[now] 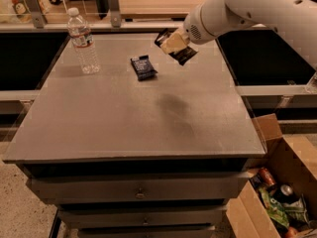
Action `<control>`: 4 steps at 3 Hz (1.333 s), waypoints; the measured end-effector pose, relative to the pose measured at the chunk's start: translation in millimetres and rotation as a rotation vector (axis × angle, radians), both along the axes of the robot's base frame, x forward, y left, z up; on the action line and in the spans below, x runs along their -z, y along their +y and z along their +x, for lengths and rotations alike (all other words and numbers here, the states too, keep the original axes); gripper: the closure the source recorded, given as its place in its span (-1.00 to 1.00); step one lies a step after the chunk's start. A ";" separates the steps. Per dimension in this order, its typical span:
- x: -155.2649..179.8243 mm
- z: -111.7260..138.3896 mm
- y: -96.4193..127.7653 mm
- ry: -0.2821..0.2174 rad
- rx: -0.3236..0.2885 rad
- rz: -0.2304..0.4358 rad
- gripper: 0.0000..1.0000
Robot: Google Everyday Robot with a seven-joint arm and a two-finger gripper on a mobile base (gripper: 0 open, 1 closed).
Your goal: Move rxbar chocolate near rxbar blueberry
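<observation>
My gripper (174,44) is shut on the rxbar chocolate (184,56), a long black wrapper, and holds it tilted in the air above the far middle of the grey table (138,118). The bar's two ends stick out on either side of the pale fingers (173,42). The rxbar blueberry (143,67), a short dark navy wrapper with a pale patch, lies flat on the table a little to the left of and below the gripper. The held bar does not touch it.
A clear plastic water bottle (83,41) stands upright at the far left of the table. An open cardboard box (277,192) with cans and packets sits on the floor at the lower right. Drawers run below the table's front edge.
</observation>
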State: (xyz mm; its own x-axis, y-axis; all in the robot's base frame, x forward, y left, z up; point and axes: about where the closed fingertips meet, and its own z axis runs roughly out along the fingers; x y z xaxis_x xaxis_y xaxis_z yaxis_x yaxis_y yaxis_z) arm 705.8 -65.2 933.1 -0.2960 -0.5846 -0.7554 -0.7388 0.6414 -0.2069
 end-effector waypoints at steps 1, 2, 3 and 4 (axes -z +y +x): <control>15.2 16.9 18.3 0.039 0.028 0.029 1.00; 29.8 33.1 34.3 0.070 0.060 0.047 1.00; 46.2 49.2 47.8 0.099 0.092 0.069 1.00; 61.5 62.1 54.1 0.122 0.124 0.071 0.65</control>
State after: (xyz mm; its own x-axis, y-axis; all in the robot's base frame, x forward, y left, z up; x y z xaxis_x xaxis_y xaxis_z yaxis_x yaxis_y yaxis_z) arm 767.9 -11.1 871.6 -0.4544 -0.4843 -0.7476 -0.6701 0.7388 -0.0714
